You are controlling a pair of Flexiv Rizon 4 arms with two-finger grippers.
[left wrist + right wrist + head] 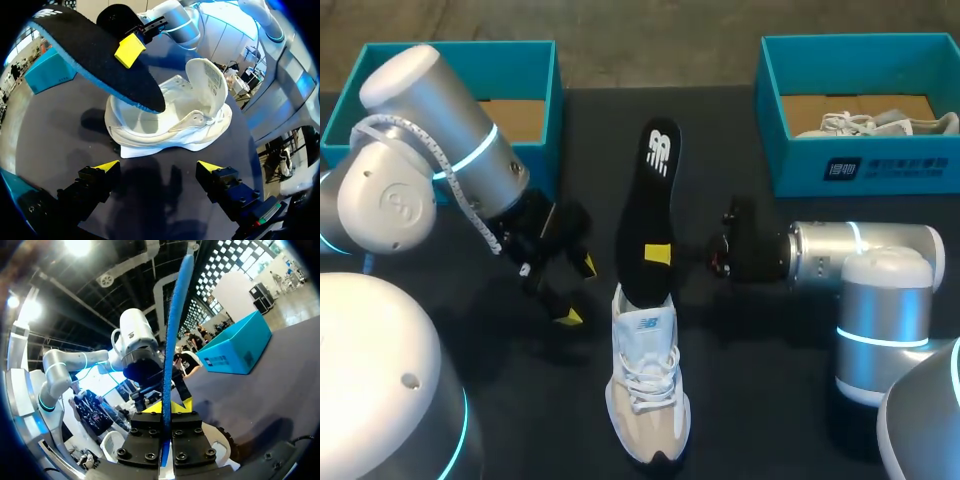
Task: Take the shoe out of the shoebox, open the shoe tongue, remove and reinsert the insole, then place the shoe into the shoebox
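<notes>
Already unboxed, tongue-open white sneaker (645,385); we're clamping its black foam insole (648,215) in right gripper (166,407), left gripper (158,166) gaping; reseating, reboxing remaining.

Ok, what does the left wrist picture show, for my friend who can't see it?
A black insole, pinched by the right gripper, slants over a white shoe with one end at the shoe's opening and the tongue folded up. The left gripper is open and empty, with the shoe just ahead of it on the dark table.

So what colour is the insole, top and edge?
The insole is black on its top face with a blue edge, seen best in the left wrist view.
</notes>
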